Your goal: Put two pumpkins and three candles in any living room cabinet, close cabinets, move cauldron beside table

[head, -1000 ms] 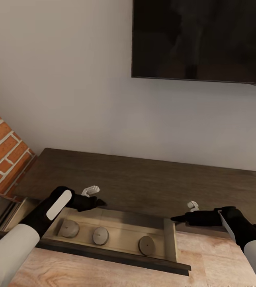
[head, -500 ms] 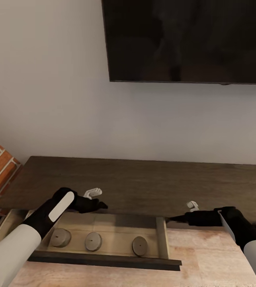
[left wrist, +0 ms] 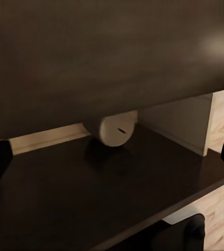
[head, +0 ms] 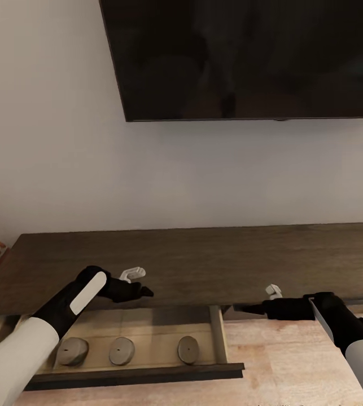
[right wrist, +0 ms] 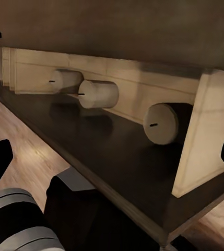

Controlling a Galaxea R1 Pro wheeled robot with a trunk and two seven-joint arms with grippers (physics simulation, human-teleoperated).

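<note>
Your left arm is reaching forward and inward, its fingers (head: 141, 292) hovering at the front edge of the cabinet (head: 204, 262), just above the pulled-out drawer (head: 147, 372). Those fingers are apart. Your right arm is stretching in from the right, its forearm nearly level, and its fingers (head: 240, 308) are pointing toward the drawer's right side wall, close to it; they are likewise apart.

Three candles are lying inside the drawer in a row: the left candle (head: 71, 351), the middle candle (head: 121, 350) and the right candle (head: 187, 349), all below and nearer you than the left fingers. In the right wrist view the right candle (right wrist: 164, 123) is sitting just beside the pale side wall (right wrist: 203, 130).
</note>
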